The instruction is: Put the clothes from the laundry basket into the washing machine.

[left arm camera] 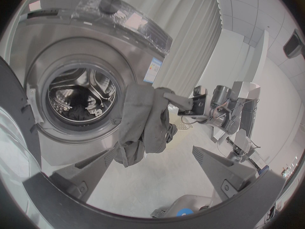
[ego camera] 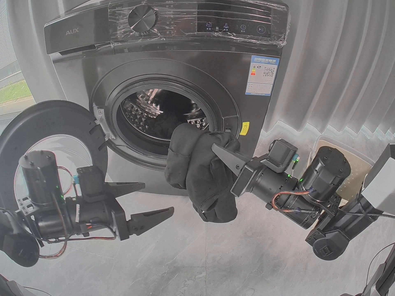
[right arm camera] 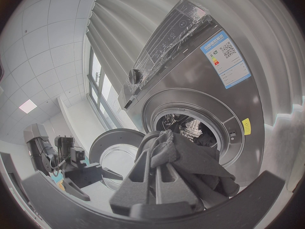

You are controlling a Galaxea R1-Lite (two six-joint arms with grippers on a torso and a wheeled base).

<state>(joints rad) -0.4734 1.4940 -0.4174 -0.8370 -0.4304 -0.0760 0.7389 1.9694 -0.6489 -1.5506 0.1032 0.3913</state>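
Cloth first: the dark garment (ego camera: 197, 173) hung from your right gripper (ego camera: 218, 149), which pinched it fast near its upper edge. Its long axis ran nearly straight down toward the floor (ego camera: 205, 251), and its lower end was clear of the tiles. The top of the bundle sat in front of the lower right rim of the washing machine (ego camera: 164, 62) opening. Inside the drum (ego camera: 152, 107) another dark piece lay toward the back.

The door (ego camera: 45, 124) stood wide open at the machine's left edge, so you had the whole mouth free. Your left gripper (ego camera: 158, 197) hung low before that door, fingers spread and holding nothing, well apart from the garment. To the right, behind your right arm and against the curtain (ego camera: 341, 62), a pale perforated tub looked to be the laundry basket (ego camera: 364, 171).

On the machine's front, a blue-bordered label (ego camera: 262, 75) with a code square sat near the upper right corner. A small yellow sticker (ego camera: 245, 128) sat beside the latch. Clear film covered the dial (ego camera: 142, 18) and the control panel, and the small print was too fine to read.
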